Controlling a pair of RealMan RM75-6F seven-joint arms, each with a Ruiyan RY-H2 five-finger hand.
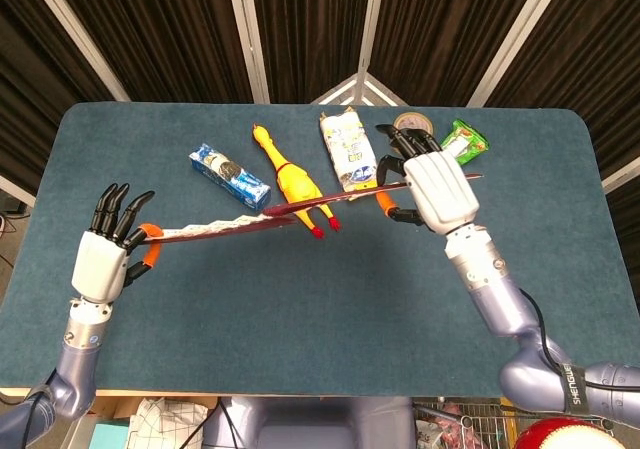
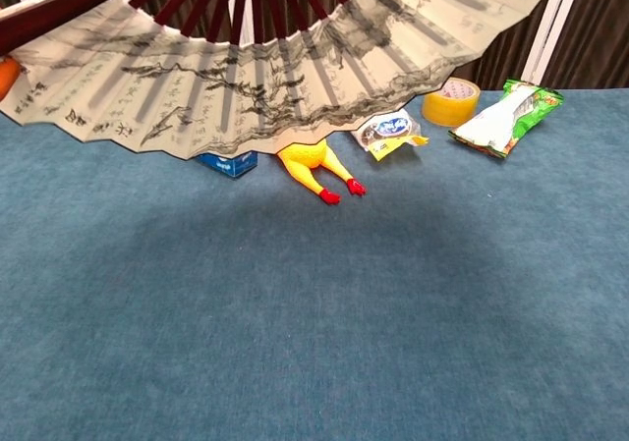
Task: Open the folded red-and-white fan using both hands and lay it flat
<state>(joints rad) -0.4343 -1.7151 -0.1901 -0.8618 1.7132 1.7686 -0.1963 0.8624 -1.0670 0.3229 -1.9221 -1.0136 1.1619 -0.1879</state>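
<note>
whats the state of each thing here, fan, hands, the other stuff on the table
fan: spread open, held in the air, not yet laid flat
left hand: grips one end of the fan
right hand: grips the other end
rubber chicken: lying on the table
tape roll: lying flat

A robot test lab or demo booth — a blue felt-covered table [image 1: 300,299] stands before dark pleated curtains [image 1: 170,29] on white frame bars [image 1: 248,31], with unrelated props laid out: a rubber chicken [image 1: 283,171], a tape roll [image 2: 450,101], snack packets [image 2: 506,117].
</note>
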